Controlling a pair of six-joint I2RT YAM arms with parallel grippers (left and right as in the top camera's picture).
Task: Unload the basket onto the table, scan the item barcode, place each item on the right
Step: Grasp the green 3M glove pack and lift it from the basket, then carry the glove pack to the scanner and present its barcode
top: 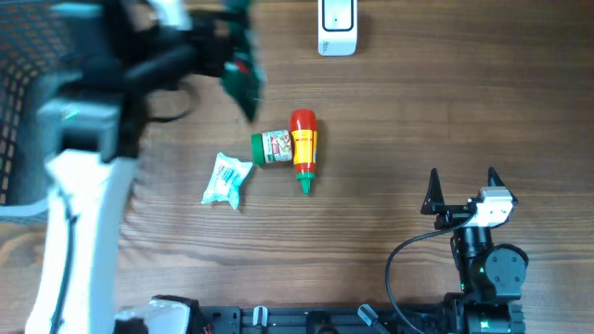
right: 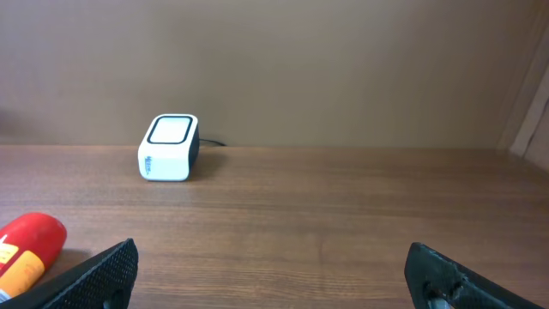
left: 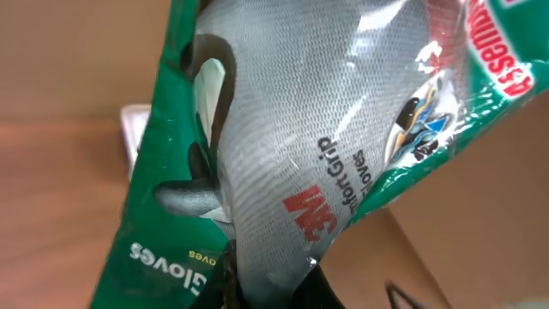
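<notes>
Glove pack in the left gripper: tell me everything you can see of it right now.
The glove pack is a clear plastic bag with green printed edges, reading 3M, Comfort Grip and Gloves. Grey knit gloves show through. It looks soft and glossy. The left gripper has its jaws shut on its bottom edge in the wrist view, and it stands tilted. Overhead it is a green blur left of the scanner. No barcode shows.

Brown wood-grain surface point(top: 418, 111), plain tan wall point(right: 343, 69) behind it in rt wrist view. Grey wire basket point(top: 17, 65) at top-left edge overhead. Soft, even light.
</notes>
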